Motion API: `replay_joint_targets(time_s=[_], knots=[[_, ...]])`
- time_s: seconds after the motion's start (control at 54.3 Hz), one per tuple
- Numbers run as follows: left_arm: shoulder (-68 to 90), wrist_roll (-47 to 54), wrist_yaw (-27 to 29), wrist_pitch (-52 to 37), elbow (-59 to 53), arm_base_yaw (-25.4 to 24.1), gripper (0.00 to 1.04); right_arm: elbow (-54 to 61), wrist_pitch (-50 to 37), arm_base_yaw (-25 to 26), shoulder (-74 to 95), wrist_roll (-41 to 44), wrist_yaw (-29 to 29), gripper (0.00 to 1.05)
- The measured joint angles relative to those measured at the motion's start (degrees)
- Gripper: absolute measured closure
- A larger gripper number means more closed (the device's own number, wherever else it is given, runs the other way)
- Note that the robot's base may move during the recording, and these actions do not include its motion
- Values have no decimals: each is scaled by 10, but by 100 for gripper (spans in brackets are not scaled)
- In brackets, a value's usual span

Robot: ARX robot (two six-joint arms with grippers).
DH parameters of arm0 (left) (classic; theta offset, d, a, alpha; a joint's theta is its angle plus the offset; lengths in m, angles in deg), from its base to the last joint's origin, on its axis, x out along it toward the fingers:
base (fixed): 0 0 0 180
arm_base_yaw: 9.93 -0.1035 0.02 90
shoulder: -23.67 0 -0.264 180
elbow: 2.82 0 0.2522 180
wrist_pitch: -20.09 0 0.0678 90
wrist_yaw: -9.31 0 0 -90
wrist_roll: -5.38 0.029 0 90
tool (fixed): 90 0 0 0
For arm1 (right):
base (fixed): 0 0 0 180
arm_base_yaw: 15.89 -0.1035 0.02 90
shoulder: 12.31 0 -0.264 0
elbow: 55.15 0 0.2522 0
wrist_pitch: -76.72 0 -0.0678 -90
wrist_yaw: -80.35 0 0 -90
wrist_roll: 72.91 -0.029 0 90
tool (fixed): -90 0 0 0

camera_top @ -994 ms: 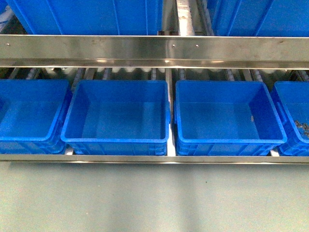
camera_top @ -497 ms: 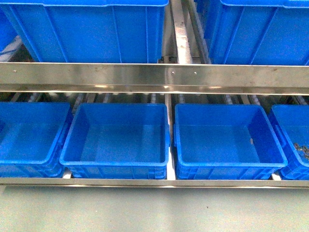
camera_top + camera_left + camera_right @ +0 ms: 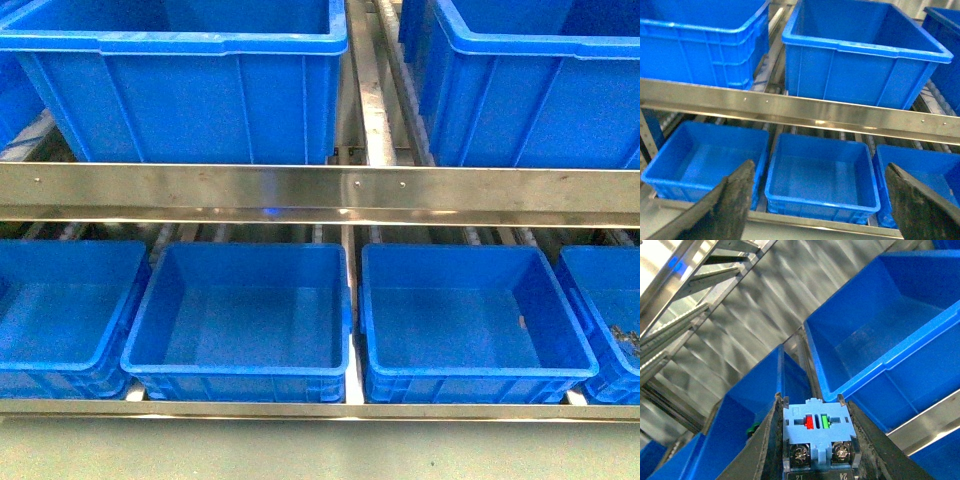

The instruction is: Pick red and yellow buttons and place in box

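Note:
No round red or yellow buttons show in any view. My right gripper (image 3: 812, 400) is shut on a light-blue button switch block (image 3: 816, 432) that has a red and a green mark and two screws. It holds the block above blue bins (image 3: 880, 335). A small green round piece (image 3: 752, 430) lies in the bin beside the gripper. My left gripper (image 3: 819, 167) is open and empty, and its dark fingers (image 3: 735, 200) frame an empty blue bin (image 3: 820, 199) on the lower shelf. Neither gripper shows in the front view.
The lower shelf holds a row of blue bins, with two empty ones in the middle (image 3: 235, 371) (image 3: 480, 372). The far right bin holds small dark pieces (image 3: 628, 338). A steel rail (image 3: 320, 190) crosses above them, with two large blue bins (image 3: 190, 100) (image 3: 540, 100) on the upper shelf.
The front view has shifted upward: the rail and the lower bins sit lower in the frame and the upper bins show more. Nothing in the bins has changed.

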Motion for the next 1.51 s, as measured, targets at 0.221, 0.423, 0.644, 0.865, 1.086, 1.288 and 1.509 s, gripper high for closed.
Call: replay_joint_targets(time_s=[0.221, 0.423, 0.644, 0.865, 1.086, 1.288, 1.509], knots=[[-19, 24, 73, -4, -24, 68, 70, 4, 7, 8, -12, 59, 4, 79], [-31, 27, 74, -7, -33, 69, 103, 6, 25, 1, -18, 120, 2, 79], [-37, 29, 74, -7, -37, 69, 103, 6, 31, -13, -18, 179, 0, 79], [-37, 29, 74, -8, -37, 69, 103, 6, 31, -19, -19, 209, -9, 79], [-37, 28, 74, -8, -37, 69, 76, 25, 7, -23, -19, 230, -30, 79], [-37, 28, 74, -8, -37, 69, 33, 49, -38, -33, -19, 268, -43, 79], [-37, 30, 74, -8, -37, 69, 9, 51, -48, -33, -17, 278, -43, 79]])
